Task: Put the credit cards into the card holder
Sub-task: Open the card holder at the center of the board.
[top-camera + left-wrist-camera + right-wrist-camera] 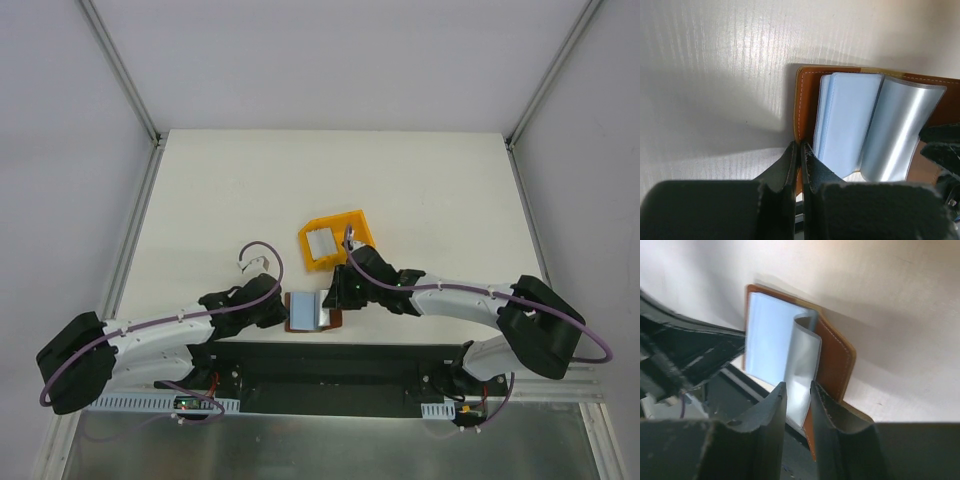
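The card holder [305, 311] lies open at the table's near edge, brown leather [807, 90] around pale blue and clear plastic sleeves [900, 130]. My left gripper [800, 145] is shut on its left leather edge; in the top view the left gripper [282, 312] sits just left of it. My right gripper [797, 385] is open over the holder's right half [836, 352], with a clear sleeve [805, 355] standing in the gap between its fingers. From above, the right gripper [338, 298] is at the holder's right edge. The credit cards [320, 243] lie in the yellow bin.
The yellow bin [330, 223] stands just beyond the card holder, behind the right wrist. The table's front edge and a black base rail [330, 360] run right below the holder. Metal frame posts [140, 215] line the table's sides.
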Controlling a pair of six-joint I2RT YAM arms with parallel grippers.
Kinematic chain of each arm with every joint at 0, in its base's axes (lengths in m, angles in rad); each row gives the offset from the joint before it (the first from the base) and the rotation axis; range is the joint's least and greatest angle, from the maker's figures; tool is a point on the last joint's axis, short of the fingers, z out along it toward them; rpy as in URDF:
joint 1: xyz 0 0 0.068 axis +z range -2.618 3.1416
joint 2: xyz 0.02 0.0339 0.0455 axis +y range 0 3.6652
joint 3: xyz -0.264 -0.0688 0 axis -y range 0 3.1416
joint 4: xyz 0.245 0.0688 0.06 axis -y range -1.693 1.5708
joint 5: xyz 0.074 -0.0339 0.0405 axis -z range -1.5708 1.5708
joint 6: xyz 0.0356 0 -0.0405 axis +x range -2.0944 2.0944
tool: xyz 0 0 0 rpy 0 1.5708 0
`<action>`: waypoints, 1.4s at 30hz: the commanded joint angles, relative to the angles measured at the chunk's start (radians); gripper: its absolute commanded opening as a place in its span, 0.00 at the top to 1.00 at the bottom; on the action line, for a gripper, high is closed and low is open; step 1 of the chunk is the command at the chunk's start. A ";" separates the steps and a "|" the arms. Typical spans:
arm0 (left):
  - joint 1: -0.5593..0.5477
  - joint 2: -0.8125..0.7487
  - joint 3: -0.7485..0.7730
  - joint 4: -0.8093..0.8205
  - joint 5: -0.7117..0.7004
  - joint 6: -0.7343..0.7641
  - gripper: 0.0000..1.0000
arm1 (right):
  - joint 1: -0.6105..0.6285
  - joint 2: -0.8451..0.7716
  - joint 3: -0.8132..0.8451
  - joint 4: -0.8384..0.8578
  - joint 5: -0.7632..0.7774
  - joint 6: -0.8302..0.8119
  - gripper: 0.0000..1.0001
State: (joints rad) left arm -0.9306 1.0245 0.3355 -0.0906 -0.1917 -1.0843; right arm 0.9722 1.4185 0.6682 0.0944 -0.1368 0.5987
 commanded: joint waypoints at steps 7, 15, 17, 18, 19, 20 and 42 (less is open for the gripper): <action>-0.010 -0.109 0.043 -0.070 0.018 0.141 1.00 | 0.000 -0.032 0.070 -0.318 0.217 -0.106 0.73; -0.010 -0.095 0.065 -0.074 0.037 0.147 1.00 | 0.037 0.033 0.149 -0.374 0.255 -0.125 0.73; -0.008 -0.106 0.065 -0.074 0.032 0.144 1.00 | 0.042 0.030 0.166 -0.390 0.269 -0.129 0.73; -0.008 -0.112 0.063 -0.074 0.031 0.142 1.00 | 0.040 0.027 0.175 -0.400 0.275 -0.137 0.73; -0.008 -0.118 0.065 -0.074 0.029 0.139 1.00 | 0.040 0.019 0.182 -0.400 0.275 -0.148 0.73; -0.008 -0.125 0.065 -0.074 0.029 0.138 1.00 | 0.040 0.011 0.189 -0.398 0.273 -0.157 0.72; -0.011 -0.147 0.112 -0.074 0.049 0.164 1.00 | 0.040 -0.047 0.281 -0.363 0.163 -0.198 0.70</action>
State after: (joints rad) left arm -0.9306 0.8936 0.4053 -0.1600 -0.1570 -0.9466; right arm 1.0088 1.4162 0.9146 -0.2935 0.0654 0.4084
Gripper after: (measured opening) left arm 0.007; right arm 0.313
